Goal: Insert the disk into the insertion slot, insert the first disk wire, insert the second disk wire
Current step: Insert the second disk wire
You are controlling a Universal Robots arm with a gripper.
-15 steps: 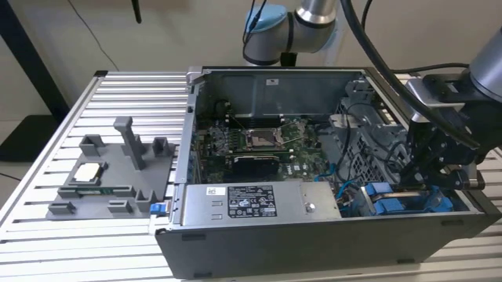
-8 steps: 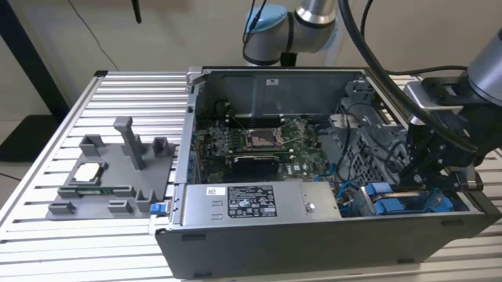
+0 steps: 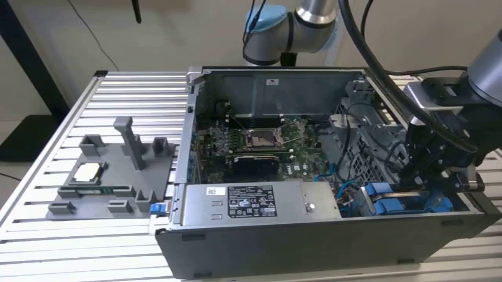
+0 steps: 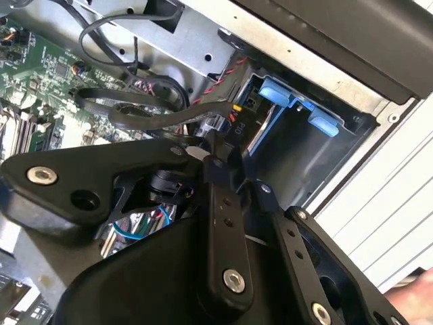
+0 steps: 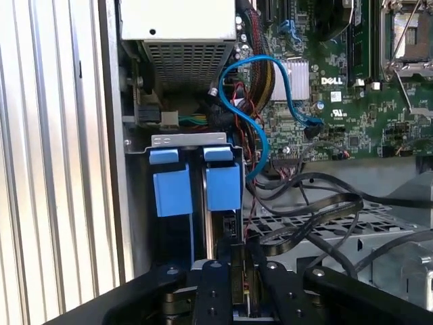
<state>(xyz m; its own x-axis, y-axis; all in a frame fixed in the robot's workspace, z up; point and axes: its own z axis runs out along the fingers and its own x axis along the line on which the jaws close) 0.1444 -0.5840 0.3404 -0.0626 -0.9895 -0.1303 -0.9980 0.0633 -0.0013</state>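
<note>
An open computer case lies on a ribbed metal desk. The end effector, fingers nearly closed, pinches a connector beside the blue-tabbed insertion slot.

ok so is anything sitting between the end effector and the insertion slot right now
Nothing visible does. The end effector is already at the insertion slot. A black flat cable and a blue cable loop just beside the slot, crowding it but not crossing it.

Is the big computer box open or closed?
Open. In the exterior view the computer case has no cover on its upward side, so the green motherboard and the grey power supply inside show plainly.
</note>
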